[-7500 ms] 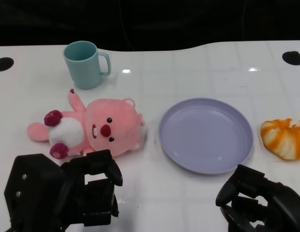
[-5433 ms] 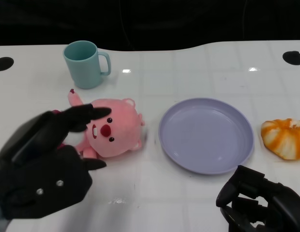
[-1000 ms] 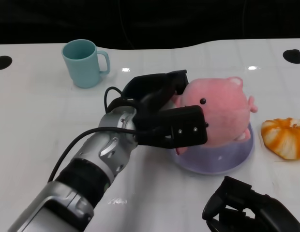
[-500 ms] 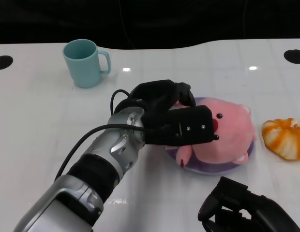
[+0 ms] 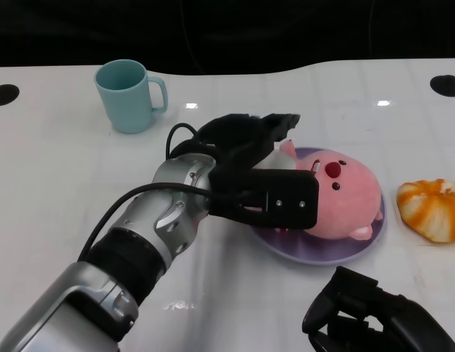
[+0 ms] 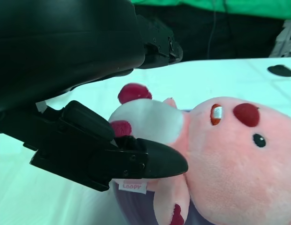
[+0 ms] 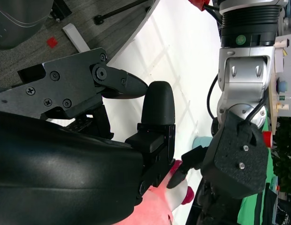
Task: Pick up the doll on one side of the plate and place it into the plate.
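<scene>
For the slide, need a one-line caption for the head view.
Left hand open over the pink plush doll lying in the round lavender plate.

The doll (image 5: 337,192) is a pink plush animal with a round head, small black eyes, a dark red nose, a white belly patch and dark red paw pads. It lies on its back in the plate (image 5: 374,235), face turned upward, its head toward the plate's right half and its body toward the left, partly hidden. A small white label shows on its side. The plate is a round, shallow, lavender dish resting flat on the white table (image 5: 66,176), its near rim showing below the doll
</scene>
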Controlling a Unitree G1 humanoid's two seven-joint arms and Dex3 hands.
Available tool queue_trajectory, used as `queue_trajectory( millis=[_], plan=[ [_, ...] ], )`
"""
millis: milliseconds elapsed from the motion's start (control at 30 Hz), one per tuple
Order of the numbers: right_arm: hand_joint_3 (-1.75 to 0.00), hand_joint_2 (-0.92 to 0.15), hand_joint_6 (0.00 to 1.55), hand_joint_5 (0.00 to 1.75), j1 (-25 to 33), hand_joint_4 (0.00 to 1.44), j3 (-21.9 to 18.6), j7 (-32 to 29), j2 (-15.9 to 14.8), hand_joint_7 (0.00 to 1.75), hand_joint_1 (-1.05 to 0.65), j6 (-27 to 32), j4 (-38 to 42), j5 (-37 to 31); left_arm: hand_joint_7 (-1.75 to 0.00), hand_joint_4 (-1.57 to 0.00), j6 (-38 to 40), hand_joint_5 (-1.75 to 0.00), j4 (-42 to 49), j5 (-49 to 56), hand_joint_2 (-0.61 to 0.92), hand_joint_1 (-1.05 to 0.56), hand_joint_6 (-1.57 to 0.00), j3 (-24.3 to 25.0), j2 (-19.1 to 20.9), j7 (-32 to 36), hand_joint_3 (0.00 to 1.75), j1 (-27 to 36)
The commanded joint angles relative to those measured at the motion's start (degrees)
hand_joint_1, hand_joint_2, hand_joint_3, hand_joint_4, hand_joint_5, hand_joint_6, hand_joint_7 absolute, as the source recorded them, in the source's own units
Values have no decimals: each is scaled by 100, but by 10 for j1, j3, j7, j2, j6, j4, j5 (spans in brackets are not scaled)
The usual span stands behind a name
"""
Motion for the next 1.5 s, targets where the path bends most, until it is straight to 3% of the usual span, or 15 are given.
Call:
queue_trajectory(
  millis=[33, 433, 700, 767, 900, 1133, 1267, 1300, 1367, 1500],
  plan=[
    [-66, -85, 44, 175, 1, 65, -9, 2, -6, 169, -22, -6, 2, 3, 0, 0, -16, 0, -35, 4, 92, -93, 0, 4, 23, 13, 59, 16],
    [-66, -85, 44, 175, -2, 65, -18, 9, -11, 169, -22, -11, 6, 0, 0, -1, -16, 0, -223, -67, 92, -89, -1, 71, 81, -43, 54, 125],
    [-66, -85, 44, 175, -5, 64, -25, 11, -9, 168, -23, -13, 12, 5, -6, -15, -22, -11, -359, -128, 92, -83, -11, 128, 124, -84, 48, 214],
    [-65, -85, 44, 175, -6, 64, -26, 11, -9, 168, -23, -12, 13, 6, -9, -4, -22, -43, -383, -144, 92, -80, -14, 141, 129, -87, 44, 233],
    [-65, -84, 44, 175, -6, 64, -26, 12, -9, 168, -24, -18, 17, 4, -13, 0, -16, -72, -434, -172, 92, -74, -23, 169, 133, -87, 35, 279],
    [-64, -85, 44, 175, -9, 64, -27, 15, -8, 168, -25, -21, 21, 7, -22, -22, -43, -97, -481, -260, 92, -49, -46, 221, 111, -75, 18, 365],
    [-64, -84, 44, 175, -10, 64, -26, 13, -9, 167, -25, -23, 22, 2, -36, -43, -43, -110, -504, -321, 89, -18, -70, 248, 79, -64, 14, 421],
    [-64, -85, 44, 175, -11, 64, -27, 14, -9, 167, -25, -25, 23, 3, -44, -49, -35, -109, -514, -333, 84, -14, -72, 254, 70, -62, 27, 437],
    [-64, -85, 45, 175, -12, 65, -29, 15, -8, 167, -25, -25, 24, 6, -63, -61, -2, -109, -545, -358, 59, -4, -73, 264, 55, -57, 84, 472],
    [-64, -85, 45, 175, -13, 65, -31, 16, -9, 167, -25, -21, 23, 8, -89, -68, 34, -123, -585, -397, 50, 7, -72, 279, 54, -71, 119, 519]
  ],
)
